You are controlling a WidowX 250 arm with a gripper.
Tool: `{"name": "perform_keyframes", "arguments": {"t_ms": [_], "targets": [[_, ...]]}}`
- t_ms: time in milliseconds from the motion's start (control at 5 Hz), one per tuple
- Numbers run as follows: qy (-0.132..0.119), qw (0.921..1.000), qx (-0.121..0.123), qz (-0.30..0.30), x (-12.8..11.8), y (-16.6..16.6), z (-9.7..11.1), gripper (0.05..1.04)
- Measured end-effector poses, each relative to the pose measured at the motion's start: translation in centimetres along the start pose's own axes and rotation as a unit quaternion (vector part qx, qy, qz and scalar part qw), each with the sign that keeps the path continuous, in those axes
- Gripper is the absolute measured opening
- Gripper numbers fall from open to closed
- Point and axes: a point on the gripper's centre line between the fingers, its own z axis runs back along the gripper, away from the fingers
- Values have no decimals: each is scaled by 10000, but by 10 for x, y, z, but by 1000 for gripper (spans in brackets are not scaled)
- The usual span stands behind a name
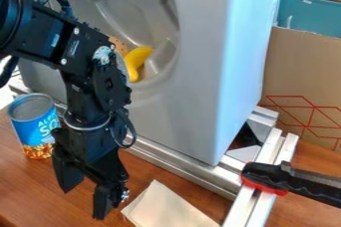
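Hanging low over the wooden table at the left, the black gripper (83, 204) has its two fingers spread, with nothing between them. A blue can (30, 129) with a silver top stands upright just left of the gripper, apart from it. To its right, a beige folded cloth (166, 207) lies flat on the table. Behind the arm, a yellow curved object (136, 63) rests in the recess of a large grey moulded unit (193, 96). A brown dotted piece (118, 45) is beside it, partly hidden by the arm.
Metal rails (180, 164) run along the grey unit's foot and meet another rail at the right. A black and red clamp handle (266, 177) juts in over the rails from the right edge. Behind stand a cardboard box (299, 76) and a teal bin (309, 14).
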Motion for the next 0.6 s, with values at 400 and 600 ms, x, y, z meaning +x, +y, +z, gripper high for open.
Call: {"name": "perform_keyframes", "arguments": {"t_ms": [400,600], "targets": [[-303,9972,-239,-635,11,-23,-5,1001],[-316,9939,-398,-976,26,-47,-17,1001]]}}
